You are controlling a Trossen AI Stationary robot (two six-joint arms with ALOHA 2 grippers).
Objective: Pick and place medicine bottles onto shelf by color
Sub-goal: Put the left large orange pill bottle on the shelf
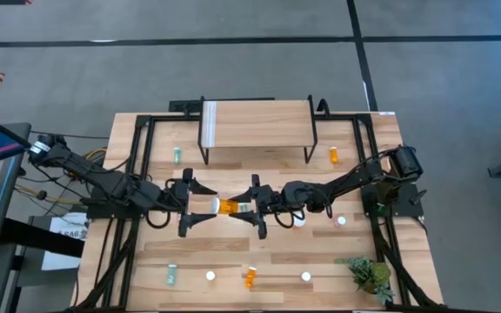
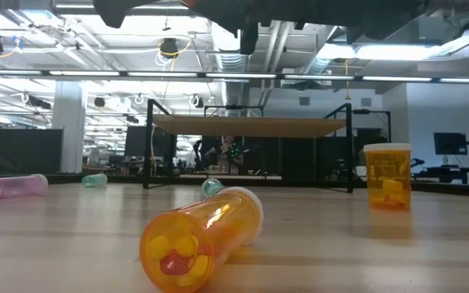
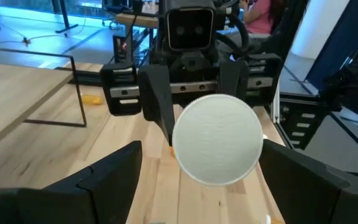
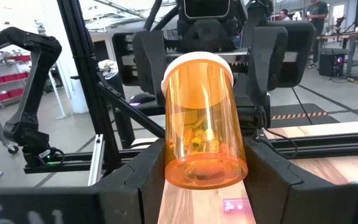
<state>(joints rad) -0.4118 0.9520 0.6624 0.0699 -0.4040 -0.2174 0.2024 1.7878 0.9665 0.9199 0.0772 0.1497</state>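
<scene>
Orange bottle [image 1: 228, 207]: held in the air at the table's middle, lying level between the two grippers, white lid [image 3: 217, 139] turned to the left arm, clear base turned to the right arm; pills are seen inside in the right wrist view.
Right gripper [image 1: 257, 209]: clenched on the orange bottle; in the right wrist view its fingers [image 4: 135, 180] are pressed against both sides of the bottle near the base.
Left gripper [image 1: 187, 209]: spread wide at the lid end; in the left wrist view a gap is seen between the left finger [image 3: 107, 180] and the lid, so nothing is grasped.
Shelf [image 1: 257, 122]: placed at the far middle of the table [image 1: 155, 261], whitish strip at its left end; nothing is seen on top.
Second orange bottle [image 1: 334, 155]: set just right of the shelf; lying on its side.
Third orange bottle [image 1: 250, 278]: laid on its side near the front edge, closest to the low camera [image 2: 203, 236].
Teal bottles: one laid left of the shelf [image 1: 177, 155], one laid at the front left [image 1: 170, 275].
Pink bottle [image 1: 341, 221]: set right of the grippers, white cap up.
White caps: seen at the front at [image 1: 210, 276] and [image 1: 305, 276]; the colours below cannot be told.
Plant [image 1: 370, 275]: placed at the front right corner.
</scene>
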